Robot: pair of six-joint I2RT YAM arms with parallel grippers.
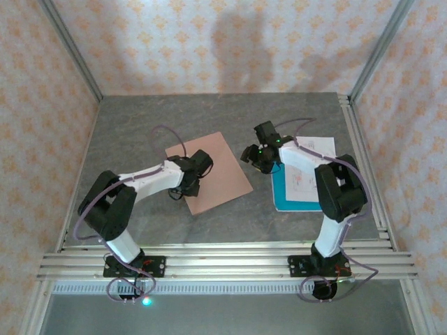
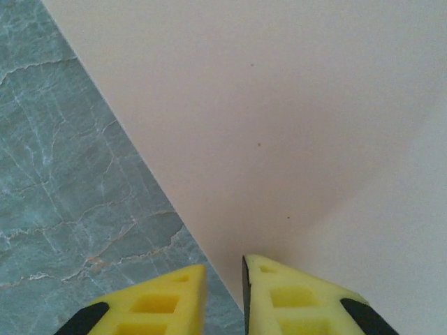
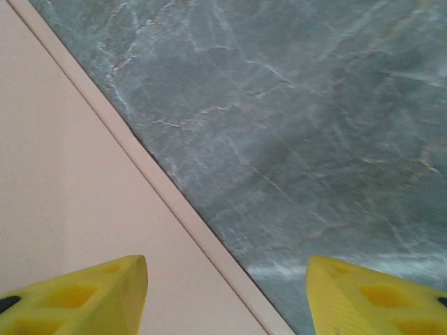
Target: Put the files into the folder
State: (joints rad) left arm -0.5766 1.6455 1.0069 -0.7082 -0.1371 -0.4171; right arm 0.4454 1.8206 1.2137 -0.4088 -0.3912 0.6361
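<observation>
A grey-green marbled table is closed in at 9, 12 and 3 o'clock by cream wallpaper printed with small orange motifs. Slanted aluminium posts rise at 10 and 2 o'clock, ribbed aluminium rails run along the 6 o'clock edge, and a soft grey shadow lies on the wall at 12 o'clock.

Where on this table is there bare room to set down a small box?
Free: the far strip of the table between the folder and the back wall, and the near strip before the front rails. Crowded: the gap between the folder and the files, where the right end effector hangs.
</observation>
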